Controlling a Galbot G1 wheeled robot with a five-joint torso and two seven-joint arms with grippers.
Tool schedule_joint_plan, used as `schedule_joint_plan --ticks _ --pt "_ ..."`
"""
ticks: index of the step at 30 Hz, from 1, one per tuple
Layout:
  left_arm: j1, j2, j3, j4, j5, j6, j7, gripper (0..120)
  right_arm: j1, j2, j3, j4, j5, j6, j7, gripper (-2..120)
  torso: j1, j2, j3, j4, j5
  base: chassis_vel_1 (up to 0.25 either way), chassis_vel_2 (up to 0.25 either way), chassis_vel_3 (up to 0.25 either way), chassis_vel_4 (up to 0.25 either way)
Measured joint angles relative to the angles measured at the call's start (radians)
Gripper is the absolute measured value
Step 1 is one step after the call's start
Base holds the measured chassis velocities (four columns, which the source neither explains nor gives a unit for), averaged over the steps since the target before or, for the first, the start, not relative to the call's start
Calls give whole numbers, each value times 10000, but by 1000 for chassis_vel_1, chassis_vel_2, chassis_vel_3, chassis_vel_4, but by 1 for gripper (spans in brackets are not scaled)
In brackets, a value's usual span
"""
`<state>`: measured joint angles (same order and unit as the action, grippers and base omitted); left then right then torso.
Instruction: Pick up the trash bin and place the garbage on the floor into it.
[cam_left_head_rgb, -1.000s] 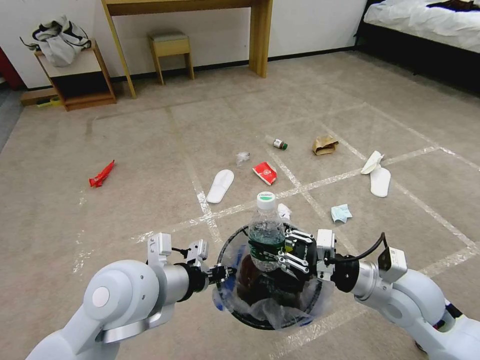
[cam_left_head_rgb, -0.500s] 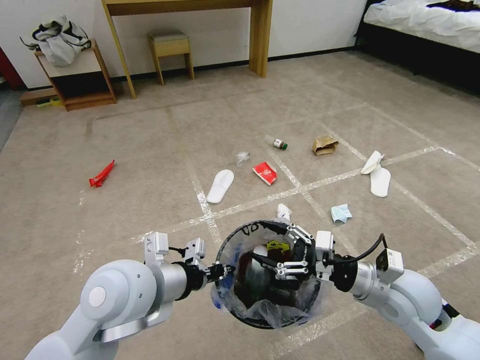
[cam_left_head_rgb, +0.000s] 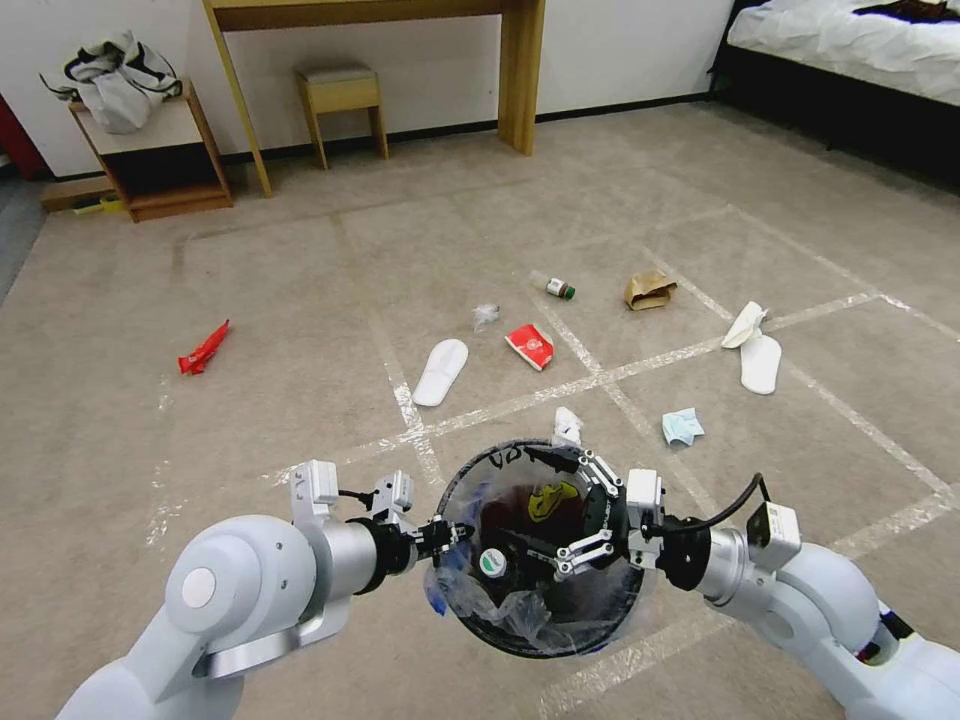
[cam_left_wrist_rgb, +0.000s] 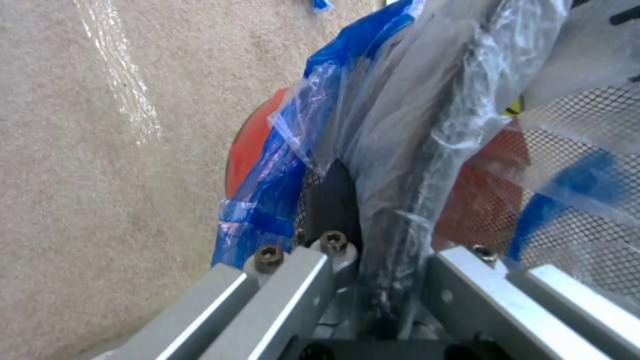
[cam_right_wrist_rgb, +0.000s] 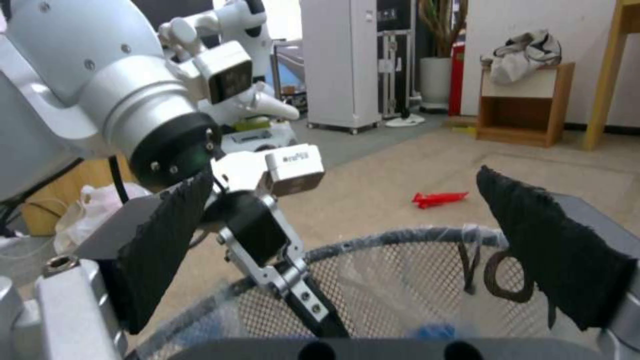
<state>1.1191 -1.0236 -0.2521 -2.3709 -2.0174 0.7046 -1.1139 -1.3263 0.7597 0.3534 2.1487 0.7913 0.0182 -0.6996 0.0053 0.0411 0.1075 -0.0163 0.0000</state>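
The left gripper (cam_left_head_rgb: 448, 538) has its fingers clamped on the trash bin (cam_left_head_rgb: 610, 610) rim at 9 o'clock. The right gripper (cam_left_head_rgb: 560, 520) hangs spread and empty over the mouth, a bottle (cam_left_head_rgb: 492, 563) lying inside. A one-sided grip could let the bin tilt and spill. A tissue (cam_left_head_rgb: 567, 424) lies at 12 o'clock, a mask (cam_left_head_rgb: 683, 426) at 1 and a slipper (cam_left_head_rgb: 441, 371) at 11, all on the floor (cam_left_head_rgb: 300, 300).

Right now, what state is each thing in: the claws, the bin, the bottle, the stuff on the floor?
Left claw: shut on the bin's rim.
Right claw: open, empty, over the bin.
Bin: held off the floor, upright.
Bottle: lying inside the bin.
Slipper: flat on the floor.
Mask: crumpled on the floor.
Paper bag: crumpled on the floor.
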Motion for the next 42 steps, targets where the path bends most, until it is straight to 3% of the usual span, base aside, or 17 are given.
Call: schedule_joint_plan --ticks 5,11,12,14,15,17,20,28,30,34,36,40,42 --pt "287 4 -369 12 109 29 105 0 14 62 315 238 319 -24 268 100 0 0 0 0 0 0 0 0 0" --pt "1214 92 -1731 -38 672 49 611 0 -19 210 1437 457 1055 -77 894 100 0 0 0 0 -1 0 0 0 0" --pt "1214 92 -1731 -38 672 49 611 0 -19 210 1437 457 1055 -77 894 100 0 0 0 0 -1 0 0 0 0" --pt "1574 134 -2333 -75 1068 43 830 0 22 377 1845 318 1342 -78 1336 100 0 -1 0 0 -2 0 0 0 0" --pt "1574 134 -2333 -75 1068 43 830 0 22 377 1845 318 1342 -78 1336 100 0 -1 0 0 -2 0 0 0 0" --pt "1793 162 -2877 -46 1674 76 1132 0 114 496 2036 140 1479 -81 1812 100 0 -1 1 2 0 0 0 0 0" --pt "1846 282 -3264 119 2195 137 1438 0 115 565 2283 -48 1514 -96 2277 100 0 -3 0 0 -1 0 0 0 0" --pt "1779 428 -3487 819 3774 -16 2319 0 366 542 2303 -622 1279 -339 3454 100 0 -3 0 0 -2 0 0 0 0" --pt "1644 353 -3605 1303 4451 -129 2672 0 592 488 2173 -1164 584 -857 4301 100 0 -2 1 -1 -2 0 0 0 0" --pt "1552 284 -3664 1530 4656 -189 2760 0 783 389 1972 -1678 63 -1195 4865 100 0 -3 2 0 0 0 0 0 0" --pt "1436 188 -3774 1736 4977 -241 3006 0 1588 243 1209 -2638 -274 -1519 5653 100 0 -3 2 -7 -2 0 0 0 0" --pt "1462 163 -3903 1749 5139 -279 3137 0 2483 253 340 -3316 -85 -1600 6096 100 0 -2 2 -2 1 0 0 0 0" --pt "1514 160 -3955 1612 5282 -273 3338 0 3960 441 -1064 -4570 135 -1697 6550 100 0 -3 3 6 0 0 0 0 0"
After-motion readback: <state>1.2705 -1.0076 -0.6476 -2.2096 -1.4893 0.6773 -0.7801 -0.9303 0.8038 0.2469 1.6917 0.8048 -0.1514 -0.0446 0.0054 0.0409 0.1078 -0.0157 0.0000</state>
